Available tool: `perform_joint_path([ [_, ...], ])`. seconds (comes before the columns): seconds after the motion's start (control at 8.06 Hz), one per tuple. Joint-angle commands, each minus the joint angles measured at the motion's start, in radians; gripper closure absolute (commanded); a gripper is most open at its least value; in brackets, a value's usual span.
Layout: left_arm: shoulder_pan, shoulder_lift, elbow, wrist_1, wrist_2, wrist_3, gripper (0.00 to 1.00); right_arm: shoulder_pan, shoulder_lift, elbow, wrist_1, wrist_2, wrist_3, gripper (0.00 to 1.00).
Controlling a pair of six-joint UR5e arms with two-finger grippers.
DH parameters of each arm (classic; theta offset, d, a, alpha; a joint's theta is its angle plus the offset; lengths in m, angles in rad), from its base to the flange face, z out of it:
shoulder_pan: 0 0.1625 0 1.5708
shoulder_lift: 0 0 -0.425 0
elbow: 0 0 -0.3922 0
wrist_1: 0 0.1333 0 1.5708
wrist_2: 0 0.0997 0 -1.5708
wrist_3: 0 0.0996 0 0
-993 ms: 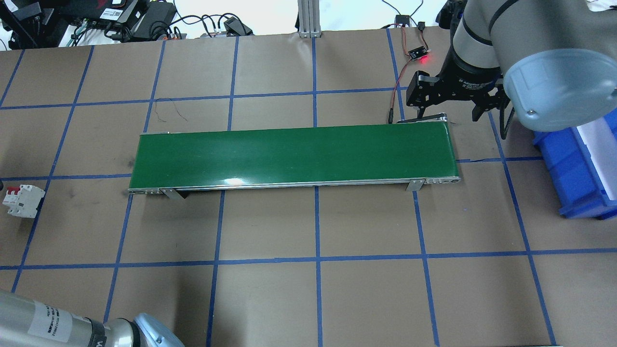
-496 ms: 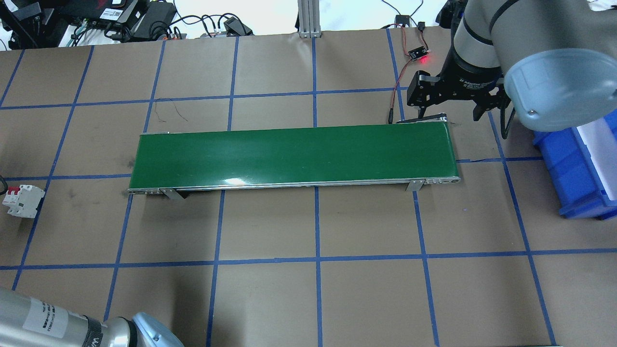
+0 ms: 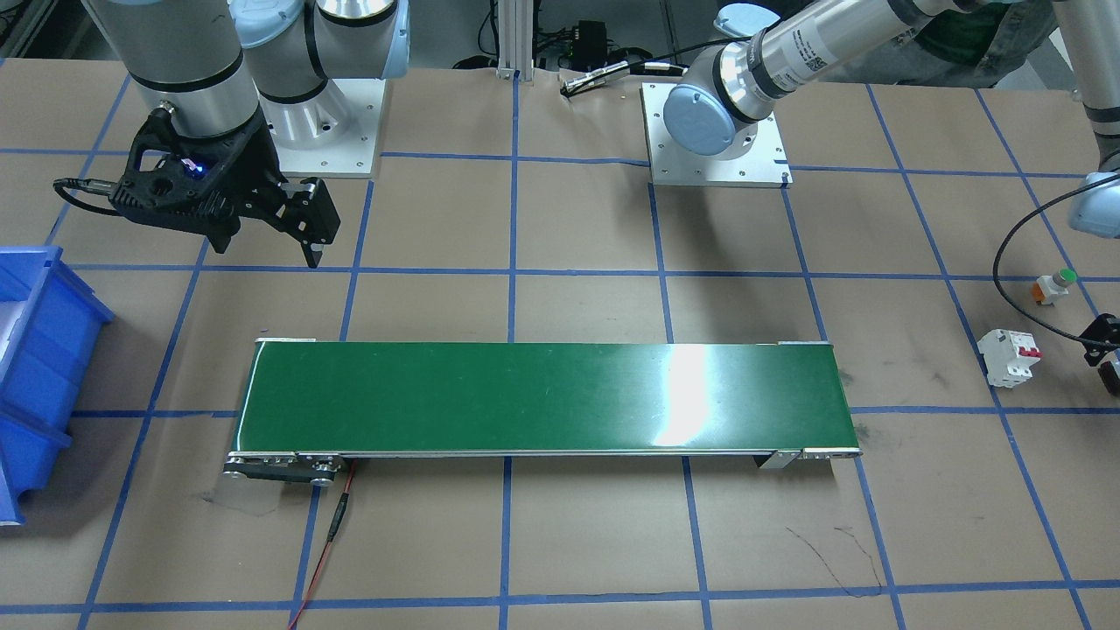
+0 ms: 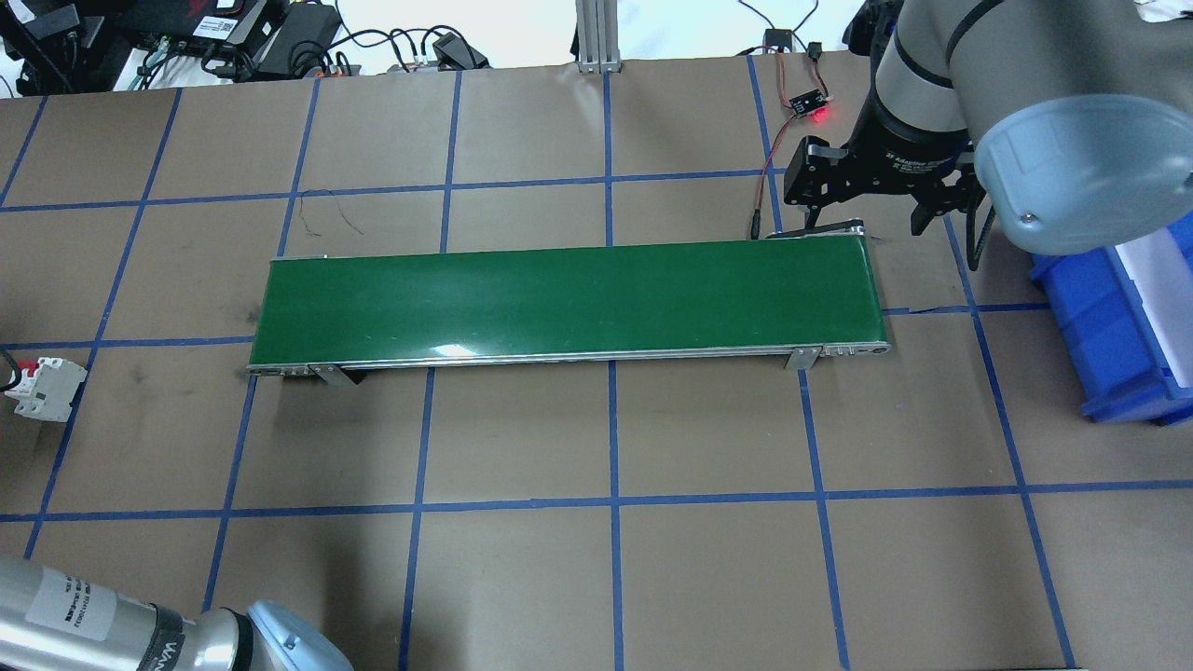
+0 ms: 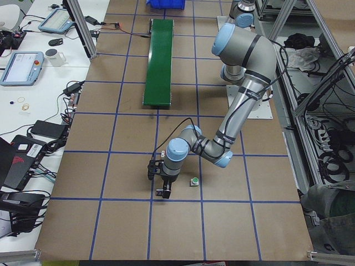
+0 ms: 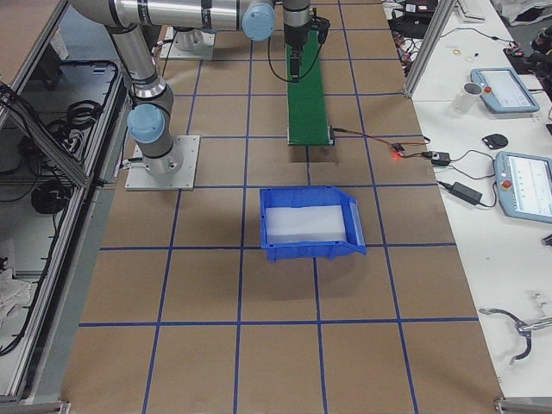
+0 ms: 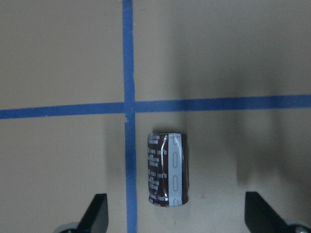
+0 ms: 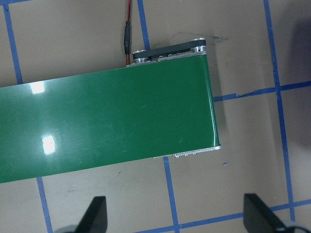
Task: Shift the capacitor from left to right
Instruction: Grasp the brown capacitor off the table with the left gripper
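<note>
The capacitor, a small dark cylinder with a grey stripe, lies on the brown table beside a blue tape cross in the left wrist view. My left gripper is open just above it, one finger on each side and neither touching it. In the exterior left view the left gripper points down at the table's near part. My right gripper is open and empty, and hovers by the right end of the green conveyor belt. It also shows in the overhead view and in the front-facing view.
A white breaker with a red switch and an orange-white button with a green cap stand near the left gripper. A blue bin sits at the table's right end. A red-lit sensor board with wires lies behind the belt.
My left arm's elbow has slid a little to the left in the overhead view, and a black cable now shows beside the breaker. The right arm has not moved.
</note>
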Motion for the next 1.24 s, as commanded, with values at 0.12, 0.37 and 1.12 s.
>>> perform_joint_path([
  [0.12, 0.03, -0.016, 0.0, 0.005, -0.006, -0.01, 0.04, 0.0, 0.0, 0.0, 0.0, 0.006, 0.004, 0.0],
  [0.37, 0.03, -0.019, 0.0, 0.005, -0.02, -0.004, 0.04, 0.0, 0.0, 0.0, 0.0, 0.008, 0.004, 0.0],
  [1.12, 0.026, -0.044, 0.044, 0.005, -0.069, 0.037, 0.01, 0.0, 0.0, 0.0, 0.0, 0.005, 0.004, 0.0],
])
